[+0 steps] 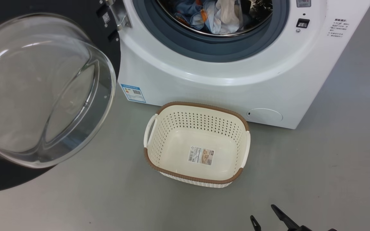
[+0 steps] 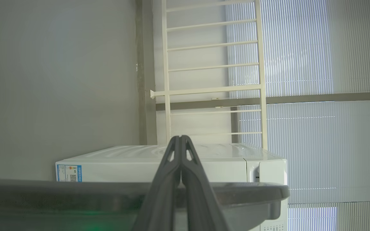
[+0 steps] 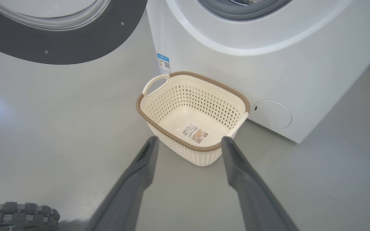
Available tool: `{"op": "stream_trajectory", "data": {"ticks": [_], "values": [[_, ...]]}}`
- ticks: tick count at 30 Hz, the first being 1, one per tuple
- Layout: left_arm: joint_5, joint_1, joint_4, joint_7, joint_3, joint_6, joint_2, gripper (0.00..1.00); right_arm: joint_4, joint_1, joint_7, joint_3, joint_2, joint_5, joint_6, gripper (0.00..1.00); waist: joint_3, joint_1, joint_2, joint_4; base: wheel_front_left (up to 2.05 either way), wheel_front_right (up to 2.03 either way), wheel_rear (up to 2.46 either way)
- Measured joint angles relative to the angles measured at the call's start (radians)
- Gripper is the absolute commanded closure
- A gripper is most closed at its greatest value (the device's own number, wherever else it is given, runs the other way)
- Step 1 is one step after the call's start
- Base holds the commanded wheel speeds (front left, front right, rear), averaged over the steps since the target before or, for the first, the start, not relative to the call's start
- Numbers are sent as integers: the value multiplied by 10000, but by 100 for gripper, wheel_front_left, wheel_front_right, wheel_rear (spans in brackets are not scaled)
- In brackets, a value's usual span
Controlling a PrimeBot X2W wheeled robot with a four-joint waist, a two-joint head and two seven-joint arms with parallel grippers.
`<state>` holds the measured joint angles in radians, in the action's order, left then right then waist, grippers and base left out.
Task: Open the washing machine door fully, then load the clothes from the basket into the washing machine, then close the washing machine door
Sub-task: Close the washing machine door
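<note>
The washing machine (image 1: 204, 86) stands with its door (image 1: 43, 89) swung wide to the left, glass bowl facing me. Light blue, orange-patched and cream-white clothes (image 1: 217, 16) lie inside the steel drum. The basket (image 1: 201, 106) sits on the floor before the washer, with just its label sticker inside. My right gripper (image 1: 262, 213) hovers low, open, near the basket's front; in its wrist view the right gripper (image 3: 189, 141) frames the basket (image 3: 204, 106) below the door (image 3: 75, 45). My left gripper (image 2: 181, 138) is shut, empty, beside the door's dark edge (image 2: 252, 192), pointing over the washing machine (image 2: 204, 166).
Grey floor (image 1: 316, 179) surrounds the basket. A round service cover (image 1: 264, 115) sits low on the washer's front. The robot's ribbed wheel (image 3: 18, 215) shows at the lower left. Beyond the washer are a white ladder-like rack (image 2: 214, 67) and window blinds (image 2: 316, 48).
</note>
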<state>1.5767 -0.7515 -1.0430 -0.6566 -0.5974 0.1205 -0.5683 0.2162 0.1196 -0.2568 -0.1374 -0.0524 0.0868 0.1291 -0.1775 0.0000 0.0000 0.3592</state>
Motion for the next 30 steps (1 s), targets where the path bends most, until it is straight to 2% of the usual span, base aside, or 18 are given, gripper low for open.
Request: {"op": "stream_trajectory", "data": {"ticks": [6,12,15,24,30], "values": [[198,111,-4,-1438,253,69,-251,100,-23,7,0,73,2,4,0,0,-122,1,0,-18,0,0,0],[351,214,125,-2257,295,71,-245,100,-63,5,0,171,2,4,0,0,-187,0,0,34,0,0,0],[602,304,253,-3007,196,71,-117,100,-59,1,0,178,2,2,0,0,-207,0,0,151,0,0,0],[811,573,928,-3996,203,71,274,100,-19,-31,0,171,2,-2,0,0,-205,0,0,410,0,0,0],[723,1146,2019,-4821,454,71,579,100,8,-227,0,221,0,-4,0,0,-230,0,0,495,0,0,0]]}}
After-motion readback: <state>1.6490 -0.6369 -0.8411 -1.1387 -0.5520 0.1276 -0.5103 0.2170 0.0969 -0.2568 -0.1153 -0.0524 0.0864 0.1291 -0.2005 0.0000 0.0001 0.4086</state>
